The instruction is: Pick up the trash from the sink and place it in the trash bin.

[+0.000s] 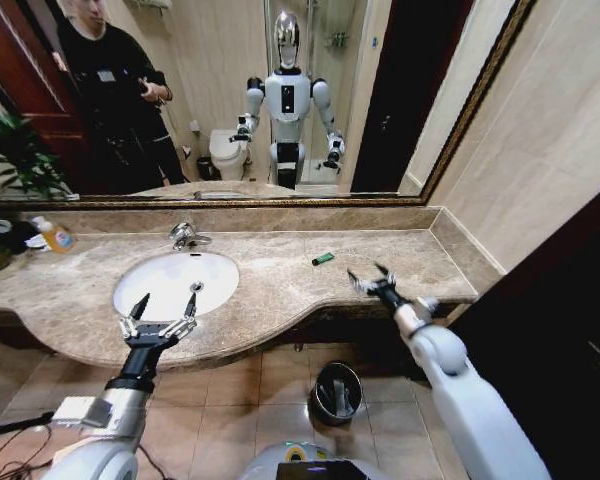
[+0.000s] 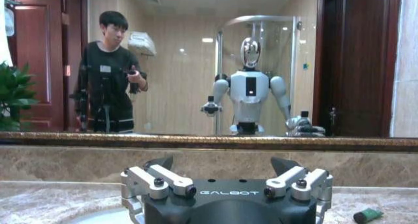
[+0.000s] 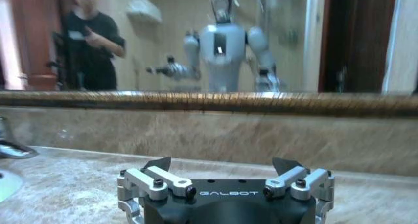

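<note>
Both tools spread wide and empty, the left tool [image 1: 160, 318] hovers at the near rim of the sink [image 1: 140, 275], the right tool [image 1: 372, 279] near the green piece [image 1: 323, 259] on the surface [image 1: 270, 290] — a reach and grasp comes next, the trash bin [image 1: 337, 390] waiting on the floor below

A beige-brown marble desk [image 1: 280, 280] runs along the wall below a wide mirror, its front edge curving outward around the sink [image 1: 175, 283], a white oval basin set into the top with a chrome faucet [image 1: 185, 236] at its back rim. A small green piece [image 1: 323, 259] lies on the bare marble to the right of the basin. An orange bottle [image 1: 56, 236] stands near the desk's left end, beside a potted plant [image 1: 5, 170]. On the tiled floor [image 1: 240, 390] below stands the dark round trash bin [image 1: 337, 391].
</note>
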`<state>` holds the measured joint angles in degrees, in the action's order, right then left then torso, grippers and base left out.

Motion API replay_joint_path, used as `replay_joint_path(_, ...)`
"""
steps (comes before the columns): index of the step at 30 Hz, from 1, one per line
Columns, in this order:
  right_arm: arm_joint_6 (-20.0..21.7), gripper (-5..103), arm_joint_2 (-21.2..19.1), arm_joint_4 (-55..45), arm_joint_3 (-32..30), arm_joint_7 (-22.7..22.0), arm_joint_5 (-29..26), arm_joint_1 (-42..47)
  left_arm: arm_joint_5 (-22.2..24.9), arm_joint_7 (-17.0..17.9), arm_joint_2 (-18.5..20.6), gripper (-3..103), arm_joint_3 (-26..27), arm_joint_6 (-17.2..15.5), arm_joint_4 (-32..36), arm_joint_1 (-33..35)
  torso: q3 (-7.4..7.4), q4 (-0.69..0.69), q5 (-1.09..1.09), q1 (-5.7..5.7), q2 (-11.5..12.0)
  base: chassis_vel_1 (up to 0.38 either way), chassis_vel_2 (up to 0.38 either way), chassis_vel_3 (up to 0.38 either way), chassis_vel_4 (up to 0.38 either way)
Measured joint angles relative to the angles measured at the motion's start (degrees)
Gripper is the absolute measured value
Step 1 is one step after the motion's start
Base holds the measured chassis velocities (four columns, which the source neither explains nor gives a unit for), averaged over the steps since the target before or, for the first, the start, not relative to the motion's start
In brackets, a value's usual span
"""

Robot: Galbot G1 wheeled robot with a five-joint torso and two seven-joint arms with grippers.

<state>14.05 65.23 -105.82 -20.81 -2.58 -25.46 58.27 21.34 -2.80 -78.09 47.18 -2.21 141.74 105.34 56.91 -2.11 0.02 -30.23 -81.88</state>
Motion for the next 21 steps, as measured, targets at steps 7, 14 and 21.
replay_joint_path(7, 5.9, 100, 5.5, 8.0, 10.6, -9.5, -3.4, -12.5, 0.0, 0.0, 0.0, 100, 0.0, 0.0, 0.0, 0.0, 0.00, -0.01, -0.04, 0.00, 0.0, 0.000, 0.000, 0.000, 0.000)
replay_joint_path(14, 8.9, 100, 11.0, 14.8, 16.0, -16.0, -5.1, -19.0, 0.0, 0.0, 0.0, 100, 0.0, 0.0, 0.0, 0.0, 0.00, 0.00, -0.04, 0.00, 0.0, 0.000, 0.000, 0.000, 0.000)
replay_joint_path(21, 8.5, 100, 12.8, 20.1, 18.5, -18.0, -4.2, -21.0, 0.0, 0.0, 0.0, 100, 0.0, 0.0, 0.0, 0.0, -0.01, 0.01, -0.04, 0.00, 0.0, 0.000, 0.000, 0.000, 0.000)
